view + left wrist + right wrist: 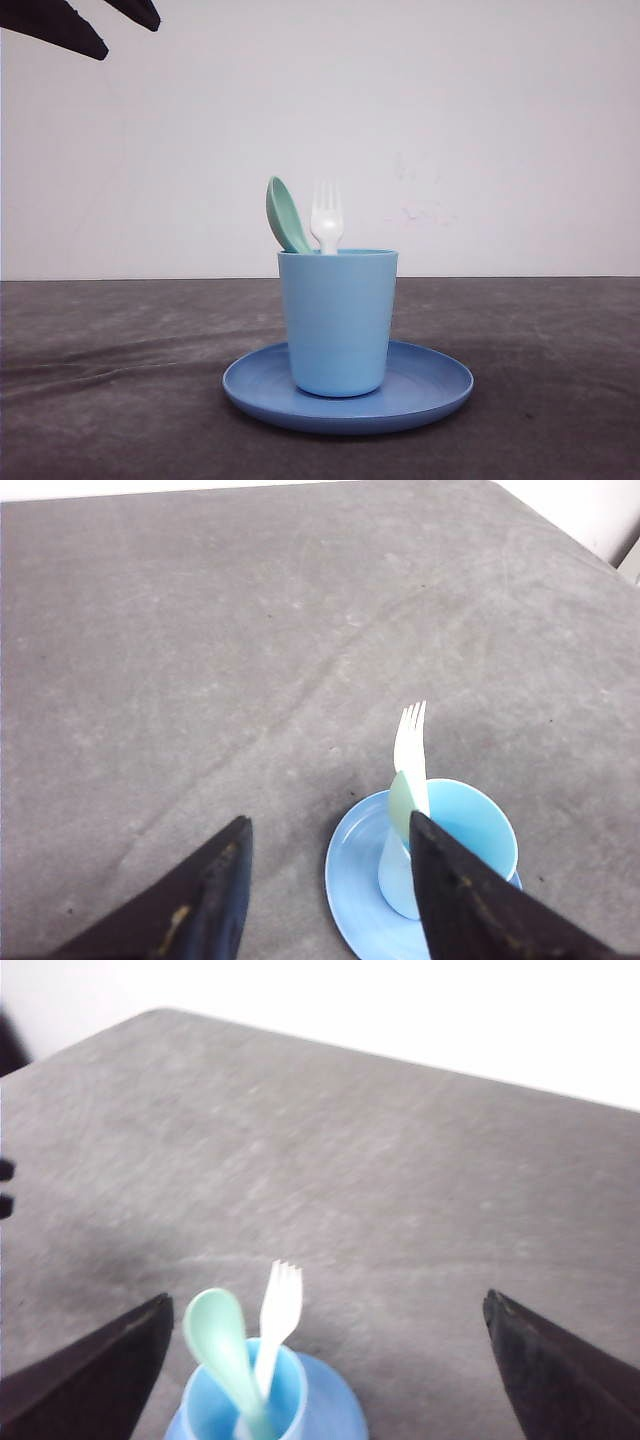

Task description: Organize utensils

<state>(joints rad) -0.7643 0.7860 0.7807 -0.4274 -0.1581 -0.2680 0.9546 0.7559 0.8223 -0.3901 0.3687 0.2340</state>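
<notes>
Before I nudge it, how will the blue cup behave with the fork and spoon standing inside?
The cup is probably light plastic and may slide on the smooth plate rather than resist. The fork and spoon stick up above its rim and lean, so a push could rattle them or tip the cup. It looks stiff, not fragile.

White fork [327,218] and mint-green spoon [287,215] stand upright, heads up, side by side in the blue cup [337,322]
</notes>
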